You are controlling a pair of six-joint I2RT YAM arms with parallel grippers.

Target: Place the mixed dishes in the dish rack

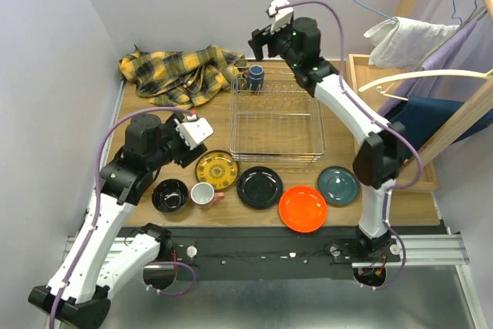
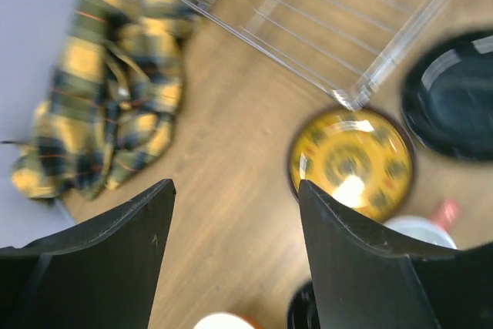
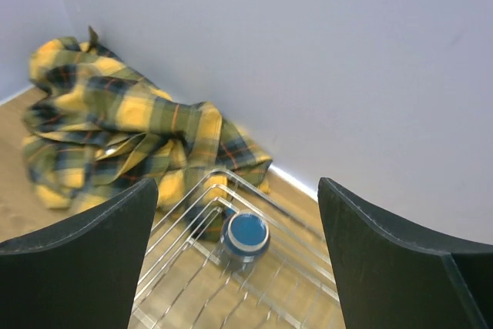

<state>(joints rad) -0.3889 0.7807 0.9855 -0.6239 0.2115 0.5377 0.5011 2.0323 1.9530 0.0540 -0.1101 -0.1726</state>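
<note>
Left gripper: jaws apart with nothing between them; left of centre in the overhead view, above the wooden table, just beside the yellow patterned plate.
Right gripper: jaws spread wide, empty; top centre of the overhead view, over the rack's far left corner.
Dish rack: centre of frame; a blue cup stands upside down in its upper-left corner.
Row below the rack, left to right: black bowl, white cup, yellow patterned plate, black plate, orange plate, teal plate; all lie on the table outside the rack.
Plaid cloth: crumpled at upper left.
</note>
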